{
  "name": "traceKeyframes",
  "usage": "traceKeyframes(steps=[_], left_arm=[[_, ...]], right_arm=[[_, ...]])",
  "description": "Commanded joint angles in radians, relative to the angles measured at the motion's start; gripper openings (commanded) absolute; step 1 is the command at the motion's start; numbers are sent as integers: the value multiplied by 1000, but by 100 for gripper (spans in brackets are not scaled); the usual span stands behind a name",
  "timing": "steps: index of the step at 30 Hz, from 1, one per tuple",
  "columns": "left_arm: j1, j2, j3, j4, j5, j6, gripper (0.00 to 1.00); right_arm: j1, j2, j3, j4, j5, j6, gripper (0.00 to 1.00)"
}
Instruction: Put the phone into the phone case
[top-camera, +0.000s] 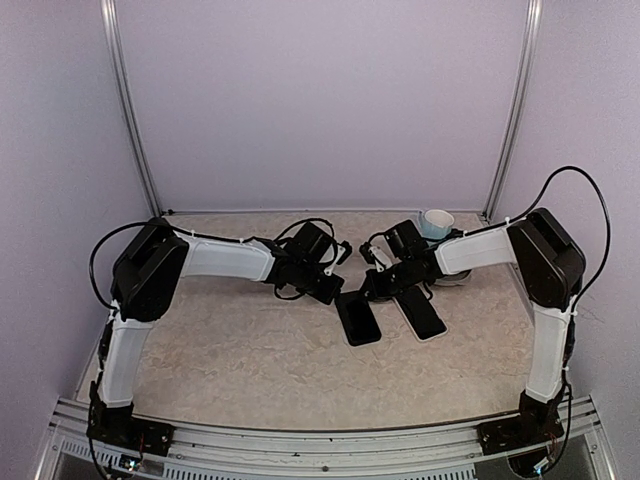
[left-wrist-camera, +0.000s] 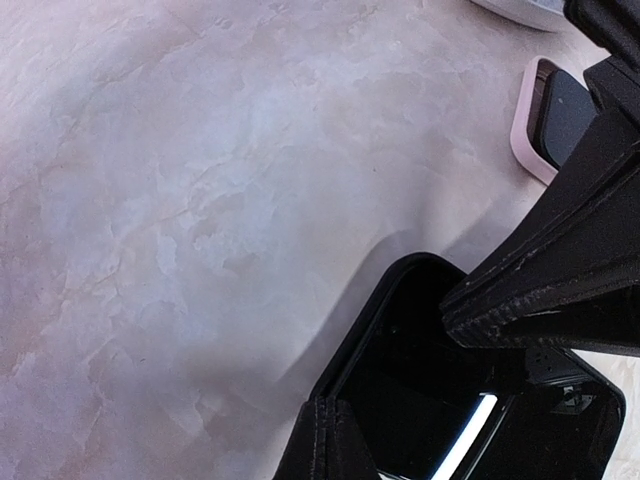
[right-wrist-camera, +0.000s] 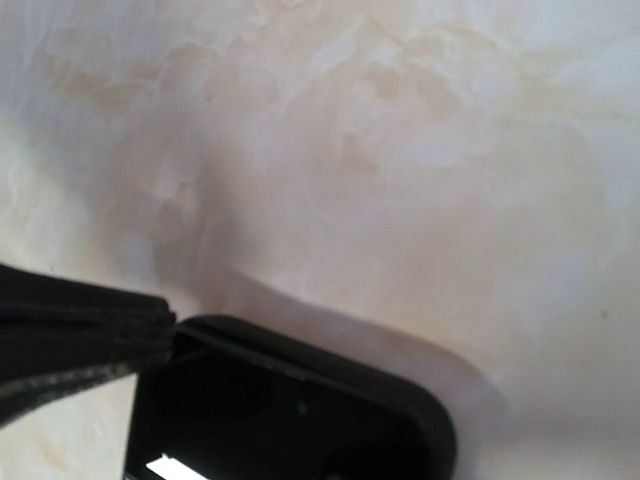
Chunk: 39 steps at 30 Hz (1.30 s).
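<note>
The left gripper (top-camera: 328, 288) has its fingers closed, against the black phone case's (top-camera: 358, 320) long edge; whether they grip, I cannot tell. The right gripper (top-camera: 378, 288) shows one finger touching a case corner, its jaws shut. Bare table (top-camera: 240, 350) lies open leftward; the pink-edged phone (top-camera: 424, 314) lies just right of the case

The fingers (left-wrist-camera: 560, 290) of my right pincer (left-wrist-camera: 385, 355), at the right of the frame, are matt black plastic, grainy, with scuffed pale edges. The phone case (left-wrist-camera: 410, 420) at the bottom is black and glossy inside, mirroring a bright strip. The phone (left-wrist-camera: 545, 120) at upper right has a smooth pale-pink rim and dark glass. The table (left-wrist-camera: 200, 200) looks like smooth, dull marbled stone.
</note>
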Motion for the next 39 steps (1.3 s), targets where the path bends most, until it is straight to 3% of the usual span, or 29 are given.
traceKeyframes(steps=[1,7,12,17,30,39], left_arm=[[-87,93,-78,-214,172,15,1],[-73,-127,-53,-114,40,-3,4],[-83,-210,-93,-48,139,-19,5],[-83,-111,-36,-187,107,-3,5],[-84,29,-80,-136,141,-40,5],[-59,170,-11,-221,165,-68,3]], right_arm=[[-4,-2,-33,-93,20,4,0],[-5,-27,-23,-98,36,7,0],[-6,-33,-33,-93,32,14,0],[-5,-45,-34,-94,36,13,0],[-5,-64,-49,-98,48,15,0],[-5,-97,-44,-104,34,6,0]])
